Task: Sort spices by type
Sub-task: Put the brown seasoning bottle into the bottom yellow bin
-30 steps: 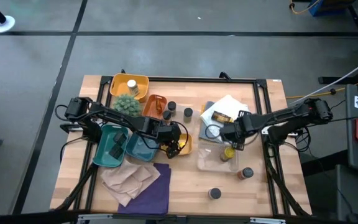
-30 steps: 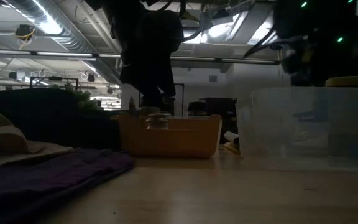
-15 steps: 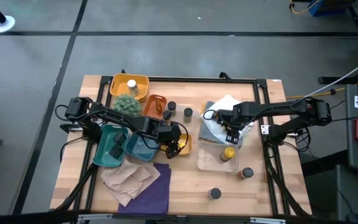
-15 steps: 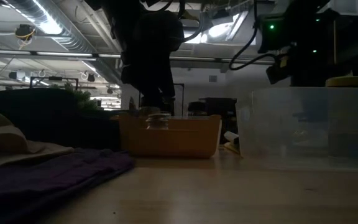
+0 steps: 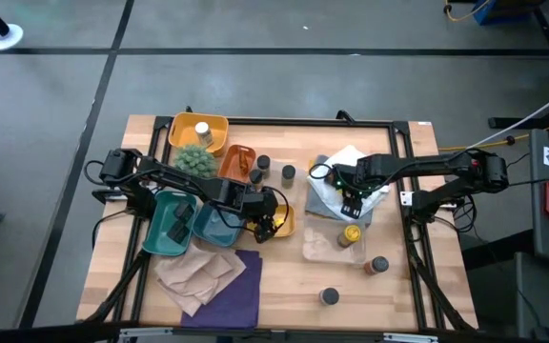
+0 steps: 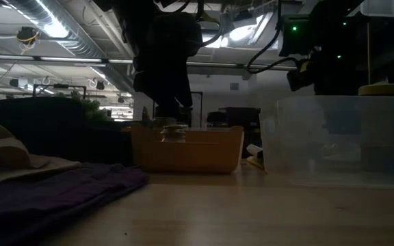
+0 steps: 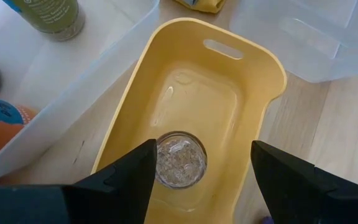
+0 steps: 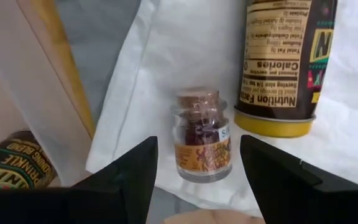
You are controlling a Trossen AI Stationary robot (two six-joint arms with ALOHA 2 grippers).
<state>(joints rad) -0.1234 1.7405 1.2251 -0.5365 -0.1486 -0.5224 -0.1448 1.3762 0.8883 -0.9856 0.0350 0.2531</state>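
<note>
The spices lie scattered over the table [image 5: 284, 276]. One small jar [image 7: 180, 159] with pale grains stands upright in the yellow tray [image 7: 263, 74], near its end under the left gripper [image 7: 197, 163], whose fingers stand wide on either side of the jar without touching it. In the high view this tray sits mid-table, beside a blue tray [image 5: 213, 225] and a teal tray [image 5: 165, 224]. A cork-stoppered jar [image 8: 201, 134] of dark red spice lies on its side on a white cloth [image 8: 185, 56], just beside a larger brown can [image 8: 283, 68] with a yellow rim and a nutrition label. The right gripper [image 8: 197, 165] hangs above this jar with its fingers spread wide, nothing between them; in the high view it is over the white cloth at the table's right half. A yellow-lidded jar [image 5: 351, 233] stands in a clear tray [image 5: 317, 250] near it. Three dark-lidded jars [image 5: 287, 172] stand on bare wood between the orange tray [image 5: 239, 152] and the cloth, and two more jars [image 5: 378, 265] stand toward the front right, one [image 5: 329, 296] nearer the edge. At the back left, a pale-lidded jar [image 5: 202, 130] sits in another yellow tray [image 5: 184, 124], with a spiky green plant [image 5: 195, 159] just beside it. A tan cloth [image 5: 198, 276] and a purple cloth [image 5: 241, 297] lie at the front left.
</note>
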